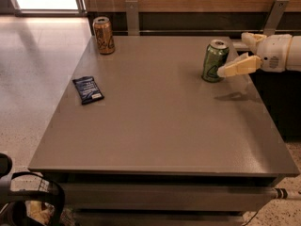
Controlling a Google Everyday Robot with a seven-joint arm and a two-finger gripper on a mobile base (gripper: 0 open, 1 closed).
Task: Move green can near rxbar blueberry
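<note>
The green can (215, 60) stands upright on the grey table (160, 126), at its far right. My gripper (233, 54) comes in from the right edge, just right of the can, and is open. Its near pale finger (237, 66) reaches the can's right side; the far finger (249, 37) sits behind and to the right of the can. The can is not lifted. The rxbar blueberry (88, 89), a flat navy wrapper, lies on the table's left side, far from the can.
An orange-brown can (104, 35) stands at the table's far left corner. A wooden wall with metal brackets (131, 17) runs behind the table. Dark robot base parts (23, 201) sit at the lower left. Pale floor lies to the left.
</note>
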